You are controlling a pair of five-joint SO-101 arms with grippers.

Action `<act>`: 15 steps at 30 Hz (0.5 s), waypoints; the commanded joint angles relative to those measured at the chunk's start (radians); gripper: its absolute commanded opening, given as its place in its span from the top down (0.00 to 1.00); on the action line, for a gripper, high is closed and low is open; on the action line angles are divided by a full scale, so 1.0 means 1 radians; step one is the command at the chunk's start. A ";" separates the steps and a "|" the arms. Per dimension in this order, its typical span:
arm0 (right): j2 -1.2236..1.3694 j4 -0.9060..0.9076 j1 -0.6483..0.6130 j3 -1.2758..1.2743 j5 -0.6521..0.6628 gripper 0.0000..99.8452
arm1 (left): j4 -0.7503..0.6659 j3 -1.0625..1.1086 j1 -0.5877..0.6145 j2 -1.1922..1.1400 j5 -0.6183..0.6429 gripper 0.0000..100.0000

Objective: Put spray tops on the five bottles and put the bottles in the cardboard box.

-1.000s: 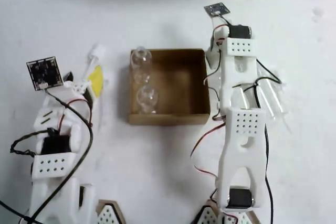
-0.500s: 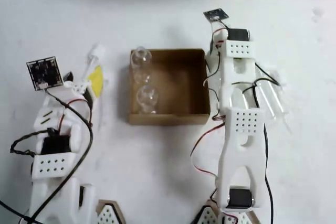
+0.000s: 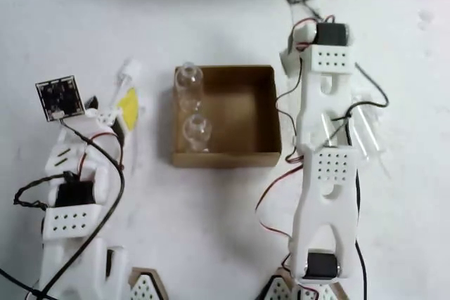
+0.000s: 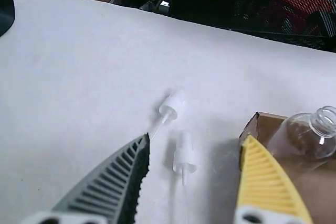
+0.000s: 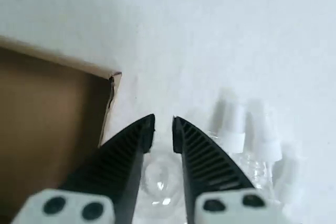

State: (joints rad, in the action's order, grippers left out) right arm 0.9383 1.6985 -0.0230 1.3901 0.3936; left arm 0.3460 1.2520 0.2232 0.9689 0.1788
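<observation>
The cardboard box (image 3: 239, 114) sits mid-table with two clear uncapped bottles (image 3: 188, 79) (image 3: 195, 131) along its left wall. Left of it, my left gripper (image 3: 123, 103) (image 4: 197, 139) stands open just short of two white spray tops (image 4: 172, 106) (image 4: 184, 153) lying on the table. One boxed bottle (image 4: 310, 132) shows beside the yellow finger (image 4: 265, 182). My right gripper (image 5: 164, 121) hangs shut off the box's far right corner (image 5: 113, 80), a slit between its black fingers. A clear bottle (image 5: 157, 179) shows beneath them. Capped bottles (image 5: 231, 129) (image 3: 365, 128) lie right of the box.
The right arm (image 3: 330, 166) stretches over the loose bottles toward the table's far edge. Its red and black wires (image 3: 278, 194) loop close to the box's right wall. White table lies open beyond the spray tops and in front of the box.
The right arm has stretched away toward the far edge, its gripper still close to the loose bottles. The left arm, the box and its two bottles are unchanged.
</observation>
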 commanded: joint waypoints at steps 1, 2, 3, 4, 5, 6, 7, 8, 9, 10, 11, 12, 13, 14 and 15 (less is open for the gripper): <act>-0.137 0.028 0.022 0.052 0.005 0.99 | -0.029 -0.008 0.007 0.025 -0.015 0.73; -0.165 0.030 0.022 0.052 0.005 0.99 | -0.029 -0.008 0.007 0.025 -0.015 0.73; -0.194 0.031 0.021 0.052 0.005 0.99 | -0.029 -0.008 0.007 0.025 -0.015 0.73; -0.229 0.033 0.021 0.051 0.003 0.99 | -0.029 -0.008 0.007 0.025 -0.015 0.73; -0.265 0.033 0.021 0.049 0.003 0.99 | -0.029 -0.008 0.007 0.025 -0.015 0.73; -0.298 0.033 0.021 0.034 0.003 0.99 | -0.029 -0.006 0.007 0.025 -0.015 0.73; -0.334 0.033 0.022 0.008 0.003 0.99 | -0.029 -0.006 0.007 0.025 -0.015 0.73; -0.366 0.033 0.025 -0.037 0.003 0.99 | -0.029 -0.006 0.007 0.025 -0.015 0.73; -0.394 0.031 0.027 -0.086 0.003 0.99 | -0.029 -0.006 0.007 0.025 -0.015 0.73; -0.420 0.030 0.027 -0.144 0.003 0.98 | -0.029 -0.006 0.007 0.025 -0.015 0.73; -0.440 0.028 0.027 -0.207 0.008 0.98 | -0.029 -0.006 0.007 0.025 -0.015 0.73; -0.452 0.028 0.027 -0.261 0.009 0.98 | -0.029 -0.006 0.007 0.025 -0.015 0.73; -0.466 0.028 0.027 -0.310 0.009 0.98 | -0.029 -0.006 0.007 0.025 -0.015 0.73; -0.478 0.028 0.027 -0.354 0.009 0.98 | -0.029 -0.005 0.007 0.025 -0.015 0.73; -0.489 0.027 0.027 -0.381 0.009 0.98 | -0.029 -0.005 0.007 0.025 -0.015 0.73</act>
State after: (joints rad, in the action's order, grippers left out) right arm 0.5271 1.7047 -0.0046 1.0909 0.3936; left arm 0.3460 1.2520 0.2232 0.9689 0.1772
